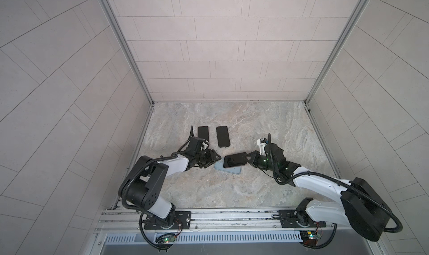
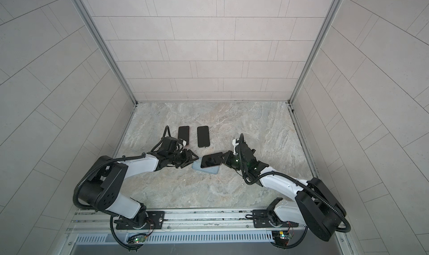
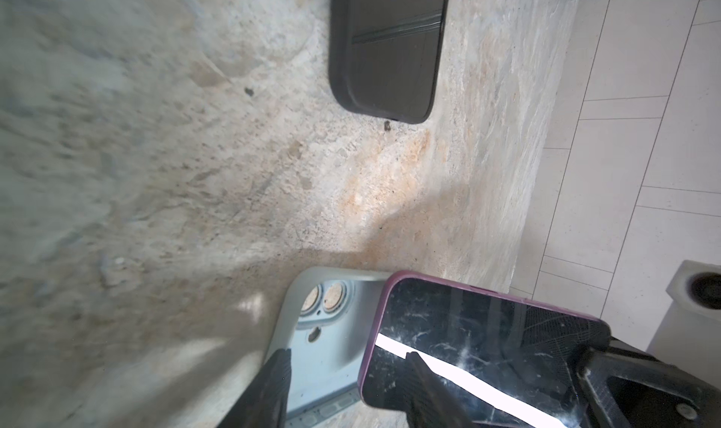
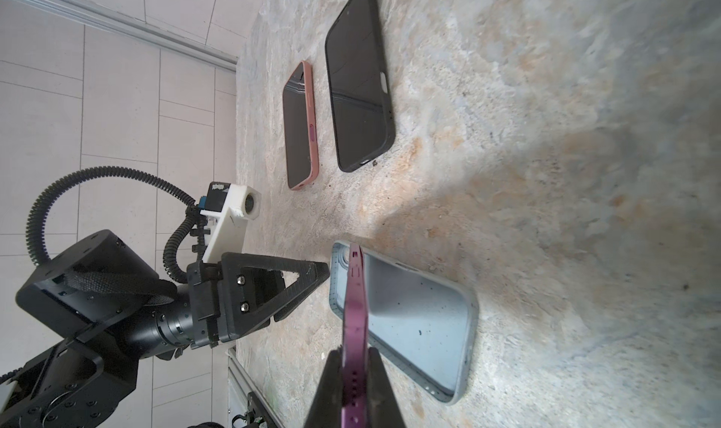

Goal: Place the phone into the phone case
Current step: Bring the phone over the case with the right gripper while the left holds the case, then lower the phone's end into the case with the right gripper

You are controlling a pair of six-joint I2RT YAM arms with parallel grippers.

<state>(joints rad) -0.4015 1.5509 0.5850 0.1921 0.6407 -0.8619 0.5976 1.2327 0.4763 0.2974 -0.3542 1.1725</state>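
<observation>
Right hand [image 1: 246, 159]: closed on the short end of the purple-edged phone with a black glass screen [image 1: 234, 160]. In the right wrist view the two fingers [image 4: 331, 383] pinch the phone [image 4: 355, 297] by its faces, screen side up.

Phone: off the grey marbled bench [image 1: 232, 195], not seated. It hangs over the pale blue soft phone case [image 1: 232, 171], skewed to it, free end toward the case's camera-cutout end. Whether that end touches the rim: cannot tell. Case lies flat on the bench, open side up, its near long edge showing in both top views.

Left hand [image 1: 212, 161]: jaws apart, gripping nothing, just beside the camera end of the case. In the left wrist view one finger [image 3: 275, 387] stands over the case [image 3: 324, 348], the other over the phone's screen [image 3: 468, 348].

Behind, well apart from the case: a pink-cased phone [image 4: 300, 133] and a black-cased phone [image 4: 359, 86], side by side, flat.
</observation>
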